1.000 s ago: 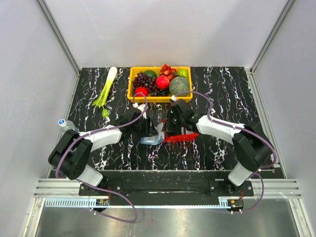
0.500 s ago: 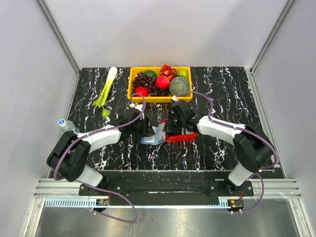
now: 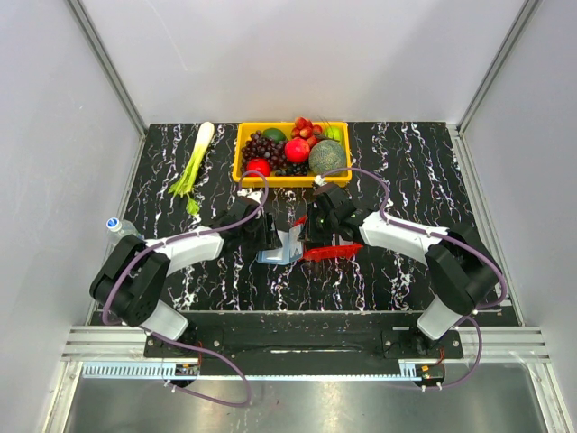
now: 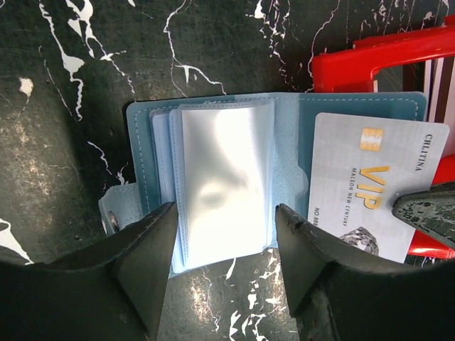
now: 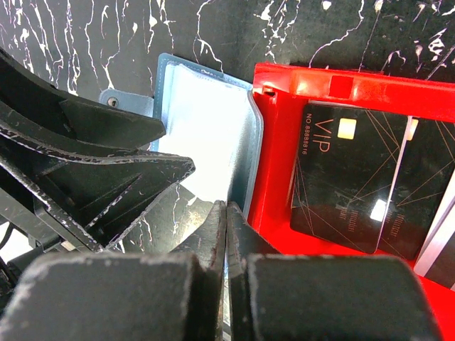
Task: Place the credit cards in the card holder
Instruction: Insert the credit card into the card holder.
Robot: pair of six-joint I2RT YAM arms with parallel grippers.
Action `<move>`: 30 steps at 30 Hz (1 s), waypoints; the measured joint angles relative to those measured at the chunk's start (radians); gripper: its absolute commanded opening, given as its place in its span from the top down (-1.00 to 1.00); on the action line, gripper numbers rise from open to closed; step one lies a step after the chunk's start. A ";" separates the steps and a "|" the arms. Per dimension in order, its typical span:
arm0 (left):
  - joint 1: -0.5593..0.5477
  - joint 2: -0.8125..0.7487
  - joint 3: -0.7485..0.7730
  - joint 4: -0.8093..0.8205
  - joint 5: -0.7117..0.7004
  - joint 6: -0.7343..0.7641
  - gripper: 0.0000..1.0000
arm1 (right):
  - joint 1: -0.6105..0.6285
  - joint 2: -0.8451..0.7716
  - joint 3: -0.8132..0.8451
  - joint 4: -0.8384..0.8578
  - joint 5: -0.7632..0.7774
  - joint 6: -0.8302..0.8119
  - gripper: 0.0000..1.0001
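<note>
1. The blue card holder (image 4: 291, 142) lies open in the middle of the black marbled table (image 4: 85, 71). Its stack of clear pockets (image 4: 224, 177) stands on its left half, and its right edge is against the red tray (image 4: 370, 57).
2. A silver VIP card (image 4: 362, 192) sits slightly askew over the holder's right half. Its left edge is at a notched pocket mouth, with no part visibly inside. Dark VIP cards (image 5: 341, 177) lie in the tray just to the right.
3. The right gripper (image 5: 226, 213) is clenched, and the left wrist view shows its tip pinching the silver card's right edge partway along.
4. The left gripper (image 4: 225, 213) stands released, one jaw on each side of the clear pockets. Whether the jaws touch the plastic cannot be told.
5. The step in hand appears to be sliding the silver card leftward into a pocket. Doing it well likely means squaring the card to the pocket mouth first. The card should then run low and flat, so its leading edge goes under the film rather than over it.
6. The light holder may skid left under the push, so the left jaws could usefully pin it. The edge grip may let the card pivot, so a slow feed looks wise.
7. At the far side of the table, a yellow basket (image 3: 239, 153) of fruit and a leek (image 3: 194, 167) lie well apart from the work.
</note>
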 measured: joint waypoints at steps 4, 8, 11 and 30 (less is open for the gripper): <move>-0.002 0.007 0.000 0.011 0.011 0.000 -0.21 | 0.000 0.000 -0.001 0.000 0.000 0.000 1.00; -0.008 0.011 0.000 0.021 0.023 0.000 -0.15 | 0.000 0.000 -0.002 0.000 -0.001 0.000 1.00; -0.012 0.013 0.000 0.023 0.028 -0.001 -0.07 | 0.000 0.000 -0.002 0.000 -0.001 0.000 1.00; -0.021 0.013 0.047 0.018 0.042 0.008 0.52 | 0.000 -0.018 -0.002 -0.012 0.025 -0.003 1.00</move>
